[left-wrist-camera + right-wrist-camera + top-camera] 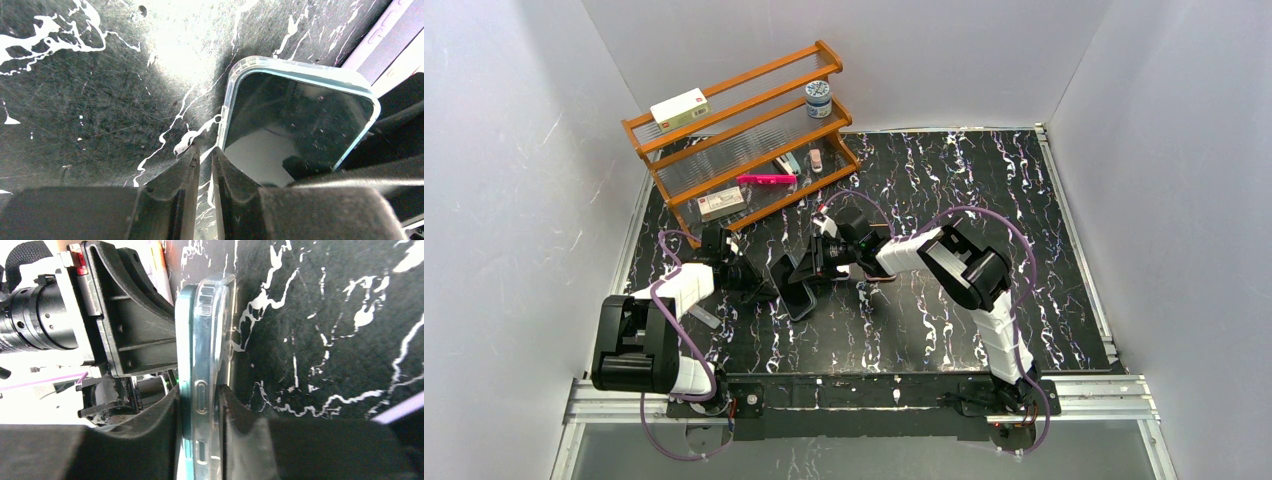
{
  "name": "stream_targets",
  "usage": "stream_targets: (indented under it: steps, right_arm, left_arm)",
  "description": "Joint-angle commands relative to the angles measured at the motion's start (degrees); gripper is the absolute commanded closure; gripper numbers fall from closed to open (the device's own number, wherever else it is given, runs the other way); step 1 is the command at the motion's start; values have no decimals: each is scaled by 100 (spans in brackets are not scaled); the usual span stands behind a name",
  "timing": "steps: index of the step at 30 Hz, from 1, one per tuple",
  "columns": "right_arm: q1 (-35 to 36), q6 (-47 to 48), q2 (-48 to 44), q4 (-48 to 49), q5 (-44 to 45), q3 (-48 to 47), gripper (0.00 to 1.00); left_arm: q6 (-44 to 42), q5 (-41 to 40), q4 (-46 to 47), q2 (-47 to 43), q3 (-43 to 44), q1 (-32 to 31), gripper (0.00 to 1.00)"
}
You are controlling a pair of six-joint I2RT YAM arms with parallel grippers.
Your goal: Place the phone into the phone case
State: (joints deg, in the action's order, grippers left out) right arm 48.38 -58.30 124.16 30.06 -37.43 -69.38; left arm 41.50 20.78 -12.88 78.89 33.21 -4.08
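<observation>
Near the middle of the table (pixel 984 180), the right gripper (pixel 200 392) clamps the phone (pixel 183 340) and clear phone case (pixel 212 310) together edge-on, apparently to seat them; the left gripper (pixel 205 155), practically shut and holding nothing, sits at one long side, likely bracing.

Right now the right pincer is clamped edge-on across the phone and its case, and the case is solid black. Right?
Not quite. The case is clear plastic, not solid black. The right wrist view shows it see-through beside the teal edge of the phone. The rest stands: the right pincer is clamped edge-on across phone and case.
</observation>
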Motion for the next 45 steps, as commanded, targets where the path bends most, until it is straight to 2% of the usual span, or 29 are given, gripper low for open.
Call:
stream_targets:
  steps: [1,7,11,15,16,18,19,22,26,28,33,34,39,40,44,45]
  right_arm:
    - [21,-153,-135,455,-302,19,81]
    - [18,-208,-136,553,-304,79,98]
    - [19,-158,-194,447,-232,92,99]
    - [18,228,-328,-162,-10,-20,99]
    - [22,295,-358,-286,-47,-44,93]
    - [22,298,-411,-245,-174,-5,68]
    - [22,276,-451,-162,-230,41,61]
    - [13,142,-573,104,-317,230,50]
    - [-25,-105,-595,468,-437,412,46]
    - [-38,-220,-573,655,-482,478,50]
    - [-48,-220,-537,637,-436,498,95]
    - [-48,-185,-541,579,-420,496,99]
    - [-48,8,-559,261,-287,454,99]
    - [-52,11,-566,248,-290,452,96]
    - [-48,84,-647,138,-208,446,71]
    - [-48,128,-674,76,-163,437,68]
  left_arm:
    - [-70,-46,-229,131,-106,-49,83]
    - [-87,-21,-223,116,-104,-48,80]
    - [-99,10,-221,152,-105,-50,80]
    - [-82,49,-206,129,-125,-49,77]
    - [-68,67,-189,127,-122,-49,77]
    - [-61,76,-175,142,-122,-50,76]
    - [-65,83,-186,144,-122,-49,76]
    - [-63,89,-182,144,-139,-49,76]
    - [-60,76,-185,131,-162,-49,75]
    - [-54,76,-188,126,-166,-49,75]
    - [-42,86,-183,111,-175,-49,75]
    - [-45,85,-187,109,-176,-49,75]
    - [-31,94,-200,100,-166,-49,74]
    - [-29,101,-197,100,-164,-43,74]
    - [-39,151,-199,74,-144,-49,74]
    - [-45,182,-205,59,-130,-49,74]
